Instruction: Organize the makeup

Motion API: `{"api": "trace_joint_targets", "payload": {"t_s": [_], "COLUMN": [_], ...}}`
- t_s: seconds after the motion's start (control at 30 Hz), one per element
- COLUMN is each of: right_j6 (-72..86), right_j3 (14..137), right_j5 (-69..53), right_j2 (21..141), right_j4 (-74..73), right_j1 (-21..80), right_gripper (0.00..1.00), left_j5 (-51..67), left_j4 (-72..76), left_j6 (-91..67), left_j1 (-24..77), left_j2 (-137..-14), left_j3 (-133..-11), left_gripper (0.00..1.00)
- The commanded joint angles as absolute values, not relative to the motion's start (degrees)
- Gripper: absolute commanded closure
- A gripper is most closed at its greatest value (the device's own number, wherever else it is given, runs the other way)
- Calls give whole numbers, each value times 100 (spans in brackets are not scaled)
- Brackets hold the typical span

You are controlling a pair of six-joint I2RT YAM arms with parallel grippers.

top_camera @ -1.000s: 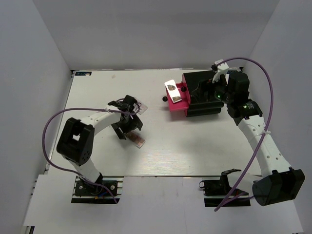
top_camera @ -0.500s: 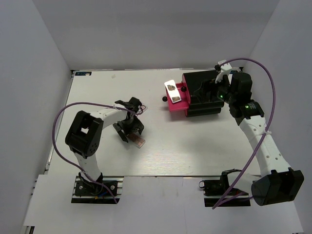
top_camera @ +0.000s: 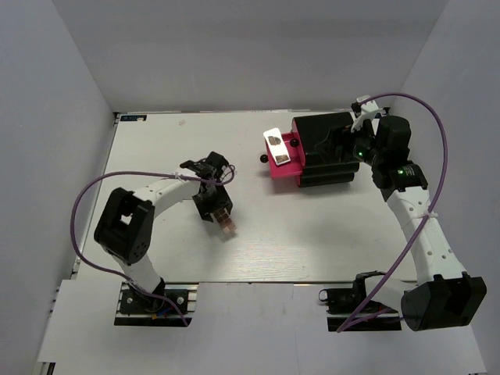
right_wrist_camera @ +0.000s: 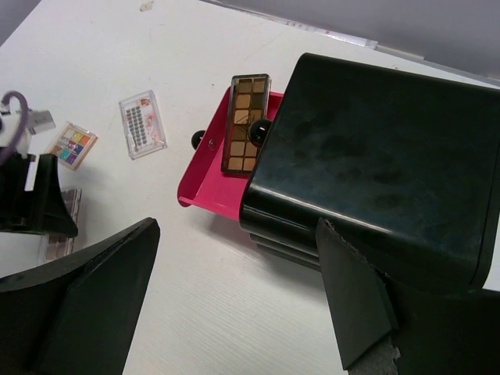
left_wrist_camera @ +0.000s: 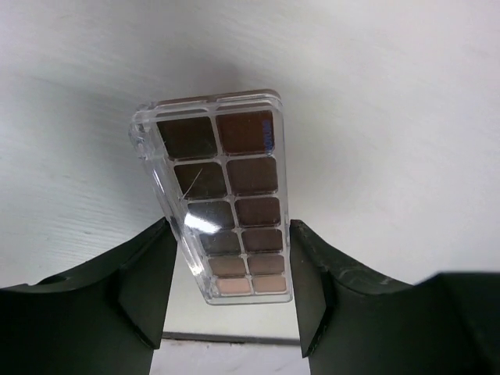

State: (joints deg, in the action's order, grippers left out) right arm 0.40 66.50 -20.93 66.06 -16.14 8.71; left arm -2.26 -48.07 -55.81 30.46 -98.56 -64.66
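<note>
My left gripper [top_camera: 217,209] is shut on a clear-cased brown eyeshadow palette [left_wrist_camera: 223,205], with its fingers [left_wrist_camera: 148,289] pressing the palette's long sides; it is held just above the table. The palette also shows in the top view [top_camera: 226,224]. My right gripper [right_wrist_camera: 234,312] is open and empty, hovering above the black box [right_wrist_camera: 375,156]. The box's pink drawer [right_wrist_camera: 205,181] is pulled out, with a brown palette [right_wrist_camera: 244,121] lying in it. A white card-like compact [right_wrist_camera: 143,123] and a small colourful palette [right_wrist_camera: 72,144] lie on the table near the left arm.
The black box [top_camera: 324,148] stands at the back right with its pink drawer [top_camera: 280,168] open to the left. Grey walls enclose the table on three sides. Purple cables loop off both arms.
My left gripper has turned and shifted slightly right, now holding the palette. The right arm has drawn back a little to the right.
</note>
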Motion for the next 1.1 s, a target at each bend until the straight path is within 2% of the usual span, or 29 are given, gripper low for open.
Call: {"api": "trace_joint_targets", "payload": {"t_s": [0.0, 0.2, 0.5, 0.73, 0.93, 1.07], "right_j6": [132, 167, 202, 202, 193, 185], "right_j3": [6592, 6557, 6495, 6434, 6407, 6390], "right_j5": [-2267, -2329, -2382, -2461, -2522, -2558], "right_j2": [6451, 6469, 6469, 6504, 6565, 6592], "right_j4": [-1336, -1310, -1266, -1222, -1187, -1195], "right_j1": [800, 729, 545, 440, 404, 378], "right_gripper": [13, 13, 13, 13, 13, 13], "left_j5": [-9, 167, 281, 413, 554, 554], "left_j4": [-4501, -3842, -2867, -1987, -1907, -2004], "left_j6": [-4765, -4131, -3665, -3691, -3700, -3709], "left_j1": [3190, 3243, 3366, 3533, 3585, 3586], "left_j2": [-8984, -9069, -10959, -11549, -11759, -11856], "left_j3": [-7135, -8322, -10395, -10731, -10863, -10872], "left_gripper": [93, 93, 92, 90, 87, 78]}}
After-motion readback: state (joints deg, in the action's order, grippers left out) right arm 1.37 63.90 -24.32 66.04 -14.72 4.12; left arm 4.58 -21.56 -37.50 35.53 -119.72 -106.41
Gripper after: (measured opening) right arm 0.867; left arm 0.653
